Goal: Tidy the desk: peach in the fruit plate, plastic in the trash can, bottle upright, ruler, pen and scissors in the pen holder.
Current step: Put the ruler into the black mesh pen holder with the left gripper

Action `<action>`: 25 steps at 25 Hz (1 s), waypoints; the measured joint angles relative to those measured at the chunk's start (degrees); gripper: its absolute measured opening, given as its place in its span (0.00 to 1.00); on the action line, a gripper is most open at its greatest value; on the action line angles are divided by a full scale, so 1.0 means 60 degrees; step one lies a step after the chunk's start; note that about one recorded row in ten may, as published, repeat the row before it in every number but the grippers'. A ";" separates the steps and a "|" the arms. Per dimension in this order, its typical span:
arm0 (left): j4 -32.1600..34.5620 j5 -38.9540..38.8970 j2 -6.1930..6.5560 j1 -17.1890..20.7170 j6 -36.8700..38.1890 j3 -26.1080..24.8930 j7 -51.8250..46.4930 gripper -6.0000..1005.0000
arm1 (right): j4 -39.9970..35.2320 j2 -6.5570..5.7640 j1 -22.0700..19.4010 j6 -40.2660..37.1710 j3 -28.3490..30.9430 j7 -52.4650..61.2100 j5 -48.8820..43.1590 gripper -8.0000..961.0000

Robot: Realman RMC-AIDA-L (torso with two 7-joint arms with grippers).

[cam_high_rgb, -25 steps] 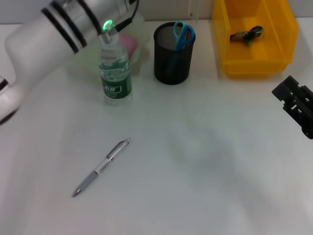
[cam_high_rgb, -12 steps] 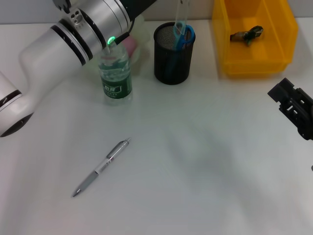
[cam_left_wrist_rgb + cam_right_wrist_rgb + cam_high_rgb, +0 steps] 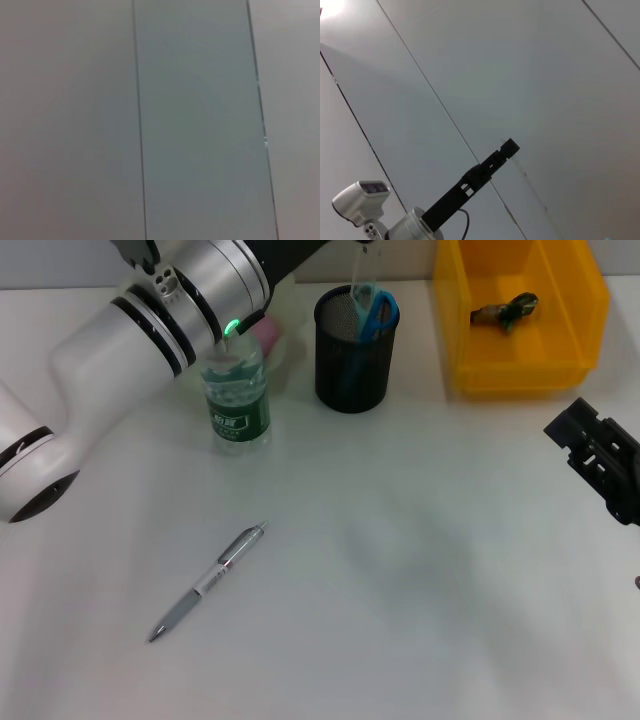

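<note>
My left arm point(image 3: 160, 315) reaches across the back of the table. Its gripper is past the top edge of the head view. The right wrist view shows this gripper point(image 3: 509, 147) far off, shut on a clear ruler point(image 3: 359, 285). The ruler hangs upright with its lower end in the black mesh pen holder point(image 3: 355, 365), beside the blue scissors point(image 3: 380, 310). The bottle point(image 3: 237, 390) stands upright. A pink peach point(image 3: 266, 330) lies behind the bottle on a pale plate. A grey pen point(image 3: 208, 582) lies on the table. My right gripper point(image 3: 598, 458) hangs at the right edge.
A yellow bin point(image 3: 520, 375) stands at the back right with a crumpled piece of plastic point(image 3: 505, 310) in it. The left wrist view shows only grey wall panels point(image 3: 200, 125).
My left arm has swung to the right and brought the ruler over and down into the pen holder. My right gripper has shifted slightly left.
</note>
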 joint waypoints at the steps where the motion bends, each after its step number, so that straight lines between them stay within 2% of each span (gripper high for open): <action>1: -0.0014 -0.0058 0.0000 -0.0004 -0.0009 0.0008 0.0042 0.44 | 0.0007 0.0000 0.0000 0.0000 0.0001 0.0001 -0.0009 0.59; 10: -0.0518 -0.0112 0.0000 -0.0193 -0.0056 0.0232 0.0082 0.45 | 0.0046 0.0000 -0.0041 0.0000 0.0000 0.0011 -0.0021 0.59; 25: -0.0521 -0.0126 0.0000 -0.0224 -0.0052 0.0357 0.0093 0.46 | 0.0048 0.0000 -0.0026 0.0021 0.0001 0.0025 -0.0123 0.59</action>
